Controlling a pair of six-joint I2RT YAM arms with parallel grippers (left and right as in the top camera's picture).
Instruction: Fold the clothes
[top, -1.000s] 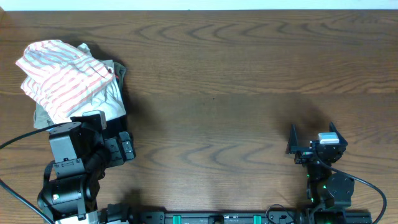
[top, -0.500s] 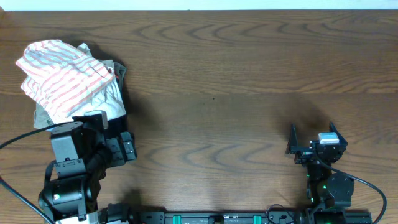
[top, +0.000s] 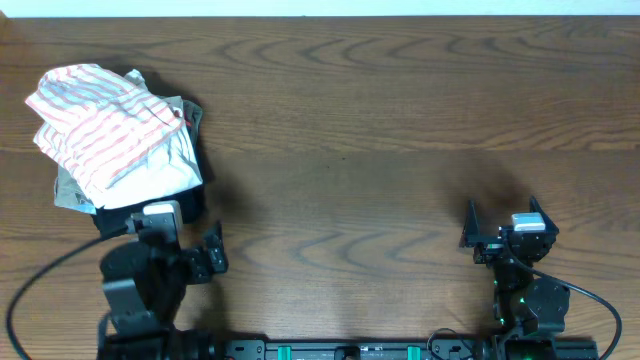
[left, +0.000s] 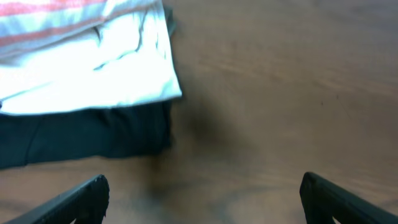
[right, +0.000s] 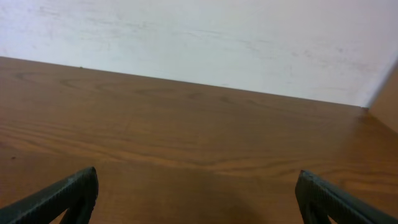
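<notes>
Left claw (left: 202, 190) gapes near clothes (top: 100, 125).

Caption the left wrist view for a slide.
Open left gripper over the table, facing striped shirt atop white garment atop black garment.

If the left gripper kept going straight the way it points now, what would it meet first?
Probably the black folded garment: the left gripper stands open, with one finger lined up with that cloth's right end and its centre with the bare wooden table. Depth is unclear.
</notes>
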